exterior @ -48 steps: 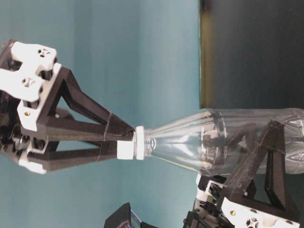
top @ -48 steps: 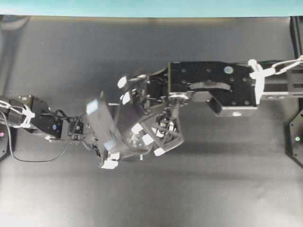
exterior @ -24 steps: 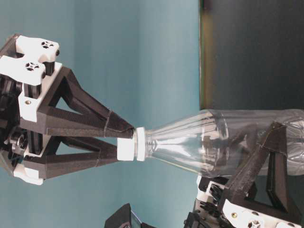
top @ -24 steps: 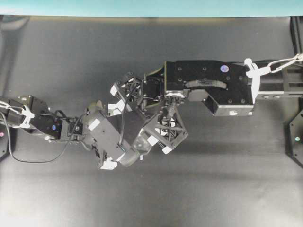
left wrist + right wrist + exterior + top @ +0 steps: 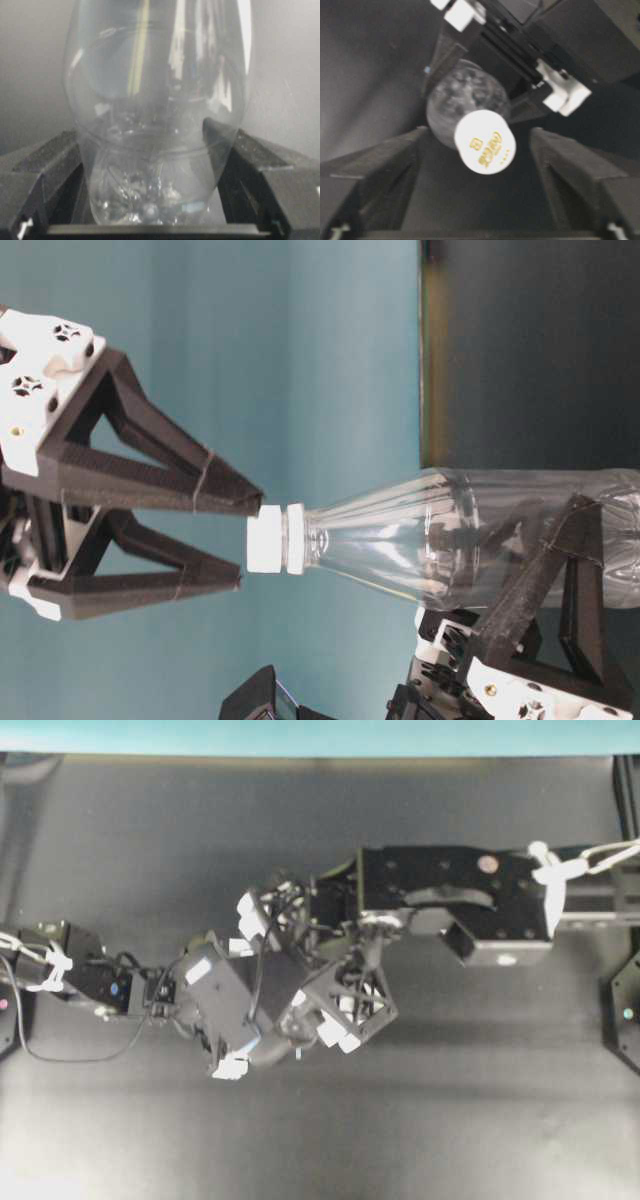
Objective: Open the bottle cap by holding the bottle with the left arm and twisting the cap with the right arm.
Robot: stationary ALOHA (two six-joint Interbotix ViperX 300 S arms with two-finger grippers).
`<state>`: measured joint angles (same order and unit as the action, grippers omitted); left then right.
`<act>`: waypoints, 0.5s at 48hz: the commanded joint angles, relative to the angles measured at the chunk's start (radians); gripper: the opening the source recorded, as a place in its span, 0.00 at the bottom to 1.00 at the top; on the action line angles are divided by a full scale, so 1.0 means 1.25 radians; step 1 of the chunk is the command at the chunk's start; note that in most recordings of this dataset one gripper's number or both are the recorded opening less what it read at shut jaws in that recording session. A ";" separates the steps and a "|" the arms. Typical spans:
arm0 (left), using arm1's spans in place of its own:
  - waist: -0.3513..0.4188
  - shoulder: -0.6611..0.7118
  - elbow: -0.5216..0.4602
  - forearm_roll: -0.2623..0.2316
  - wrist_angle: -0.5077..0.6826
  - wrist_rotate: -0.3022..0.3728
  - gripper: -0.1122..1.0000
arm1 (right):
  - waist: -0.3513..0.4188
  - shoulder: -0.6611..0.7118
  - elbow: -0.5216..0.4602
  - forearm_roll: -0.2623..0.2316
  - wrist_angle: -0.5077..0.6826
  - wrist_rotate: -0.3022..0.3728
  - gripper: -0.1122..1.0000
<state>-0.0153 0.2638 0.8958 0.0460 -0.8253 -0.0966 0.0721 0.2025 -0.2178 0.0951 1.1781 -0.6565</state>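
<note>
Clear plastic bottle (image 5: 470, 540) sits clamped low in the left tool (image 5: 150, 220), cap (image 5: 265, 538) between the right tool's (image 5: 240, 545) parted, non-touching fingers; an off-centre closure risks levering the neck aside.

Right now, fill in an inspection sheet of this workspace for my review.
Surface: dark table top.
Job's things: clear bottle standing on the table, white cap on its neck.
Clutter: nothing seen.
Tools: left tool clamped on the bottle body; right tool open, fingers either side of the cap, apart from it.
Cables: thin black cable looping by the left arm.
Surroundings: teal wall.
</note>
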 commanded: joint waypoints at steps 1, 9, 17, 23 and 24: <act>0.002 0.002 0.000 -0.001 0.007 -0.001 0.82 | 0.015 -0.037 0.002 -0.001 -0.012 0.038 0.85; 0.002 0.004 0.001 0.000 0.007 -0.001 0.82 | 0.015 -0.055 -0.010 -0.023 0.002 0.155 0.83; 0.002 0.004 0.001 -0.001 0.007 -0.001 0.82 | 0.015 -0.052 -0.083 -0.040 0.063 0.379 0.83; 0.000 0.002 0.001 0.000 0.007 -0.002 0.82 | 0.011 -0.015 -0.167 -0.040 0.137 0.621 0.82; -0.001 0.002 0.001 -0.001 0.007 -0.002 0.82 | 0.010 -0.007 -0.179 -0.040 0.152 0.657 0.82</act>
<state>-0.0153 0.2638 0.8974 0.0460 -0.8237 -0.0966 0.0721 0.1779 -0.3605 0.0460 1.3131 0.0184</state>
